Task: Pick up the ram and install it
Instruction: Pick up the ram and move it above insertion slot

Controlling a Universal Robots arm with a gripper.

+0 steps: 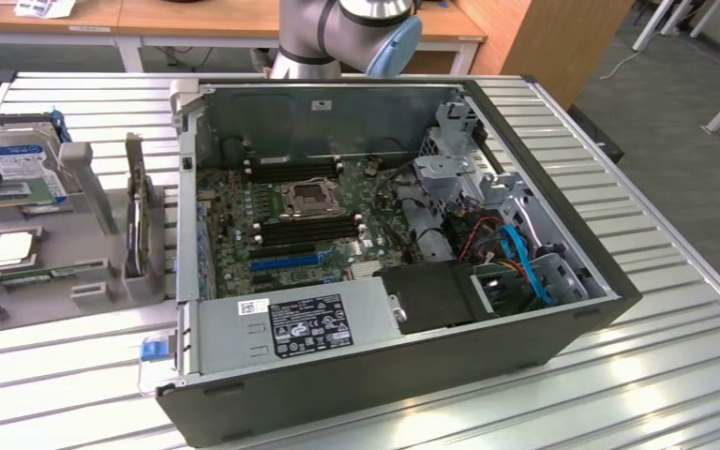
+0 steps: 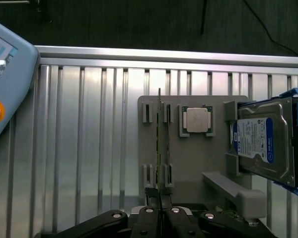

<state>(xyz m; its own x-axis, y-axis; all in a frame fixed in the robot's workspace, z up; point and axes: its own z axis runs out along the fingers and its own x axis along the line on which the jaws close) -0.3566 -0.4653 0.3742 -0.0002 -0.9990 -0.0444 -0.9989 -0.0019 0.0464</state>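
My gripper together, holding one ram above holder; other ram upright on edge in gray holder, not picked; install all left

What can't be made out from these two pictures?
Thin green ram stick: wrist view sees it edge-on, so its chips are hidden.
Pale blue control pendant with a red button: wrist view, cut off by the picture edge.
Grey robot arm: exterior view, cut off by the top edge.
Long black memory slots: exterior view, too small to tell if any is filled.
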